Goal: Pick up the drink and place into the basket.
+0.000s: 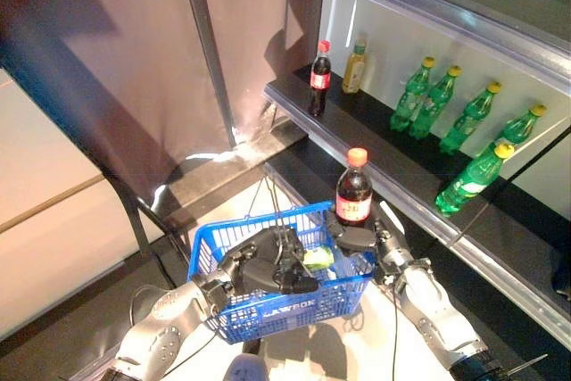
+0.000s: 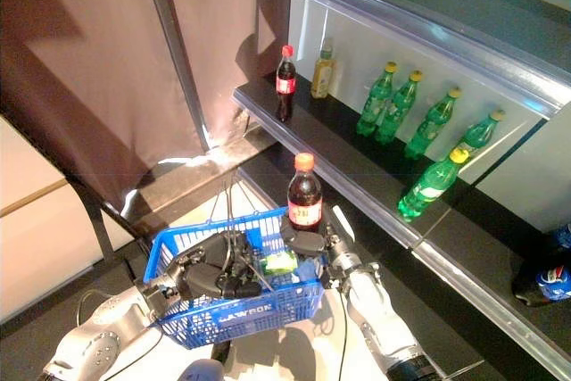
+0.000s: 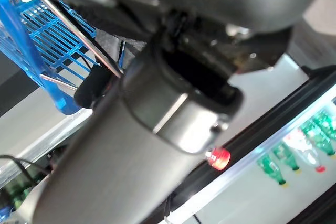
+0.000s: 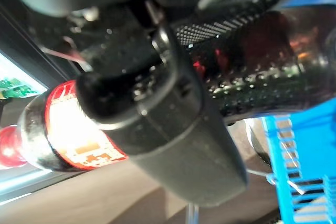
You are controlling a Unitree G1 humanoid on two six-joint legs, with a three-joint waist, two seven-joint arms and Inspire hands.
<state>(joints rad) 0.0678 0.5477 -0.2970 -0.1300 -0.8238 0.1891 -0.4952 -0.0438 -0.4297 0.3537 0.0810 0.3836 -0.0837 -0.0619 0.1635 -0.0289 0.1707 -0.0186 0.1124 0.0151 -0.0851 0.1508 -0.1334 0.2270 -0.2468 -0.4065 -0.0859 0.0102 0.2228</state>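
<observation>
Left hand is clenched round the wire handles of the blue plastic mesh shopping basket, holding it up and level in front of the body so the mouth faces up for loading. A small green item already lies inside, too small to identify.

Right hand grips the dark cola bottle with red cap and red label round its lower body. The bottle is upright, right at the basket's far right corner, its base about at rim height, not yet inside.

The basket's middle looks open, though the left hand and handles crowd that side. To the right, the dark shelf ledge with green plastic bottles runs near the right arm, leaving little room.
</observation>
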